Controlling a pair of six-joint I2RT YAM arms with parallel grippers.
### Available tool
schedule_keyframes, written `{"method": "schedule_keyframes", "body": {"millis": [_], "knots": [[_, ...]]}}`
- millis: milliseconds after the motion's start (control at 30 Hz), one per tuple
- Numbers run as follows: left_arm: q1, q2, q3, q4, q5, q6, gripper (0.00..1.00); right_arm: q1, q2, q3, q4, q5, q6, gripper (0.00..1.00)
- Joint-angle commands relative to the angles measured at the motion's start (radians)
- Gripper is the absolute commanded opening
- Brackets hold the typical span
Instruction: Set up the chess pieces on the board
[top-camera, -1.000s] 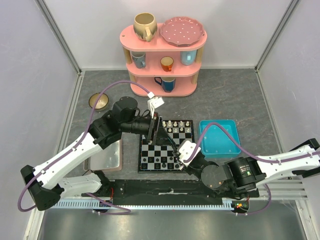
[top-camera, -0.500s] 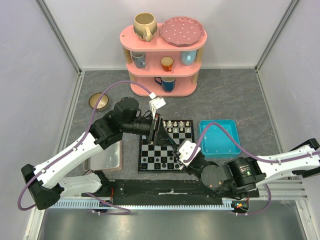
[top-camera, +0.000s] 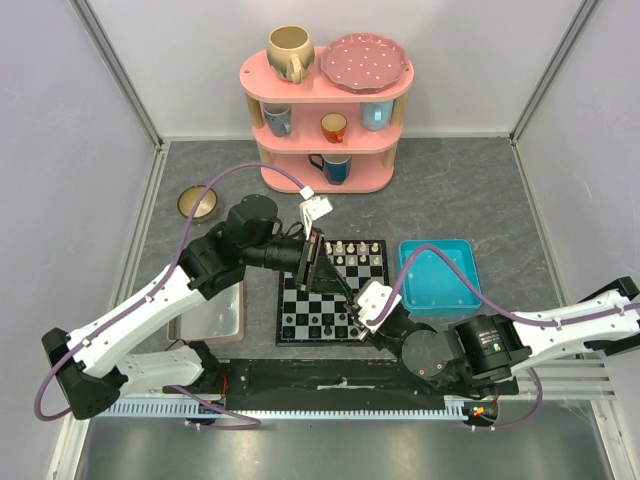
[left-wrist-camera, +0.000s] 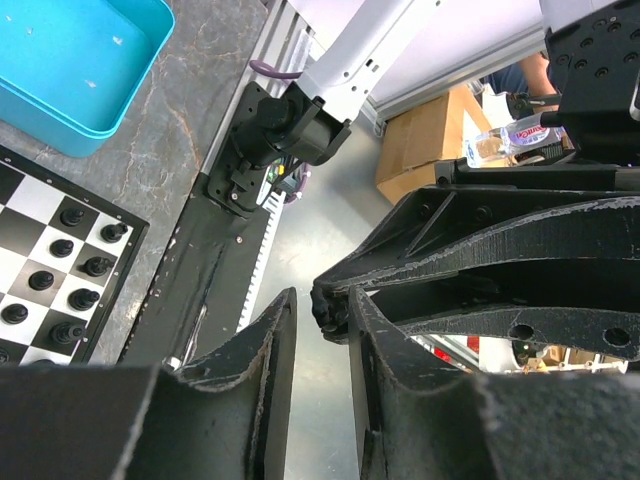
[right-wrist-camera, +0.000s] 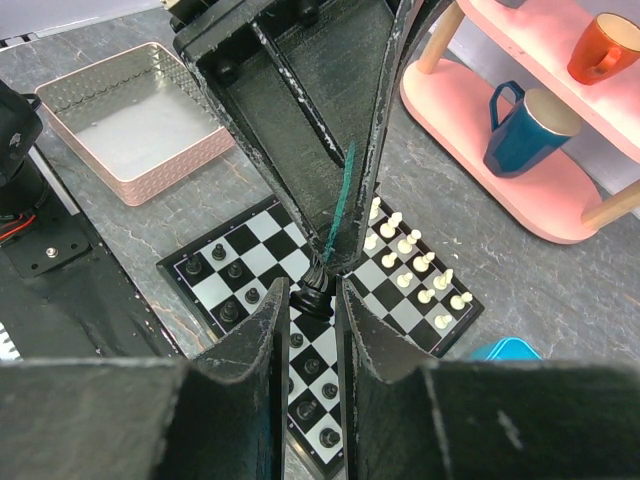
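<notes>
The board (top-camera: 300, 297) lies between both arms. Cream-white chess pieces (top-camera: 357, 251) stand in its far rows, black ones (top-camera: 316, 325) in its near rows. Above the board's middle the two grippers meet tip to tip. My right gripper (right-wrist-camera: 311, 300) is shut on the base of a black chess piece (right-wrist-camera: 313, 296). The left gripper (left-wrist-camera: 320, 312) reaches nearly level over that piece's top (left-wrist-camera: 331, 311), its jaws narrow but open. The piece rests against one left finger (left-wrist-camera: 365, 320), with a gap to the other. In the top view the left gripper (top-camera: 318, 262) hides the held piece.
A blue tray (top-camera: 440, 278) sits right of the board, and a pink-rimmed grey tray (top-camera: 212, 315) left of it under the left arm. A pink shelf (top-camera: 325, 110) with cups and a plate stands at the back. A gold disc (top-camera: 198, 202) lies at the far left.
The left gripper's jaws have narrowed around the top of the black piece. Both arms have barely moved and the right gripper's hold is unchanged.
</notes>
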Motion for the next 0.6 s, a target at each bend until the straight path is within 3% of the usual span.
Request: {"method": "schedule_keyframes", "body": {"millis": [0,233,567], "knots": [[-0.006,-0.028,0.032,0.046,0.048,-0.027,0.32,0.009,0.002,0.002,0.039,0.033,0.000,0.00],[-0.008,-0.035,0.025,0.055,0.061,-0.039,0.23,0.007,0.005,0.009,0.036,0.029,0.005,0.00],[-0.008,-0.040,0.014,0.066,0.075,-0.045,0.25,0.009,0.013,0.013,0.034,0.025,0.003,0.00]]}}
